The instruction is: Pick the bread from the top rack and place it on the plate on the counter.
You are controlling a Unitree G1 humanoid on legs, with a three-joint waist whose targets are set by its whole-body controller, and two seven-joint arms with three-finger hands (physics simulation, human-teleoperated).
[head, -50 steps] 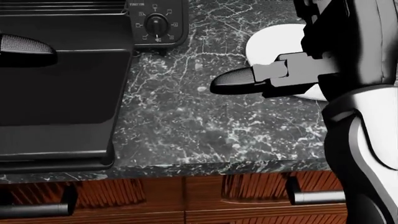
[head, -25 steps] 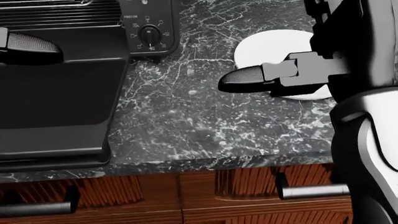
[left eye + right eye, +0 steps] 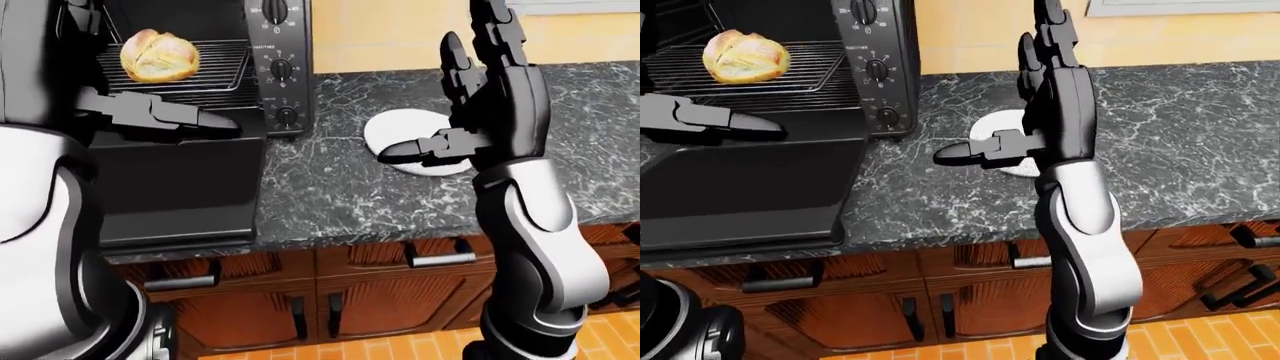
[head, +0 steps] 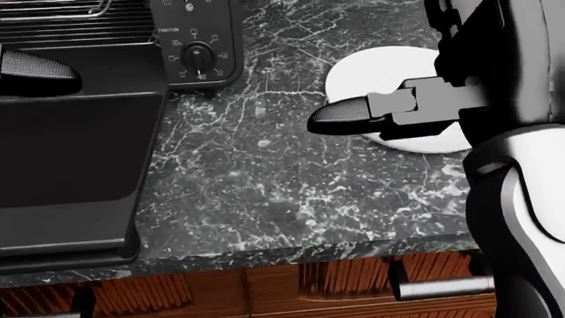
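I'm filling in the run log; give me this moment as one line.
bread: on oven rack, untouched | plate: on counter, bare | left hand: open, raised in front of oven | right hand: open, raised over plate

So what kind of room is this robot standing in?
Most likely a kitchen, in simulation. A toaster oven with its door down holds bread on a rack, a white plate sits on a dark marble counter, and wooden cabinets run below.

Marble counter (image 3: 330,180): toaster oven (image 3: 190,112), plate (image 3: 395,129).
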